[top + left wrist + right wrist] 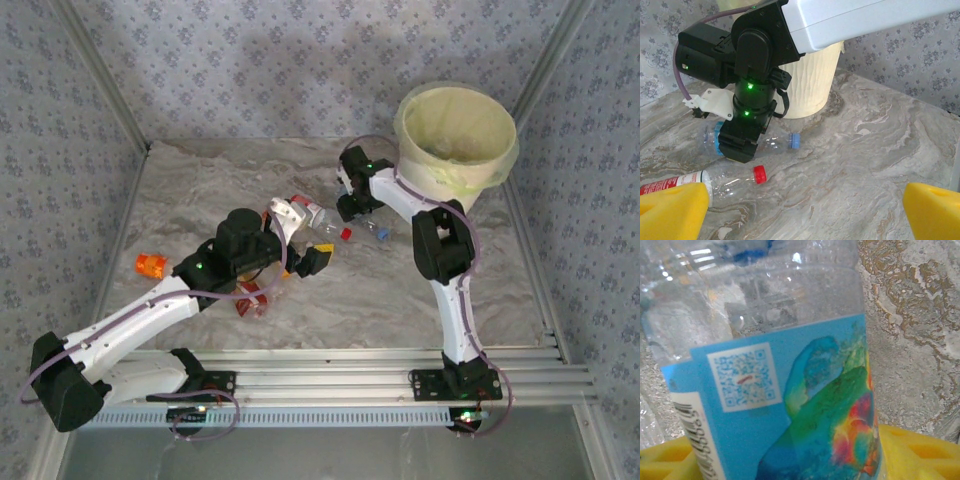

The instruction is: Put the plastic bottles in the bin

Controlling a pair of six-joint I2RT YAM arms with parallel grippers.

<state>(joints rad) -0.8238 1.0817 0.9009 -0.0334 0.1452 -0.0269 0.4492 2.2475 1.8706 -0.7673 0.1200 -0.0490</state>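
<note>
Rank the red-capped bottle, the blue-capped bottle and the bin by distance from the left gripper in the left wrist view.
1. Nearest: red-capped bottle, lying lower left, just ahead of the left gripper.
2. Next: blue-capped bottle, farther ahead, mid-left.
3. Farthest: bin, standing at the back.

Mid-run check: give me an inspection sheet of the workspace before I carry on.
Surface: marbled grey table.
Job's things: bin upright at the far right; blue-label bottle lying near its base; red-cap bottle lying nearer the left arm; orange bottle off to the left; other bottles lie around the left arm.
Clutter: nothing seen.
Grippers: left pincer wide open and empty, by the red-cap bottle; right pincer down around the blue-label bottle, grip not confirmable.
Cables: purple cable runs along the right arm, off the bottles.
Surroundings: patterned walls; metal rails at the near edge.
</note>
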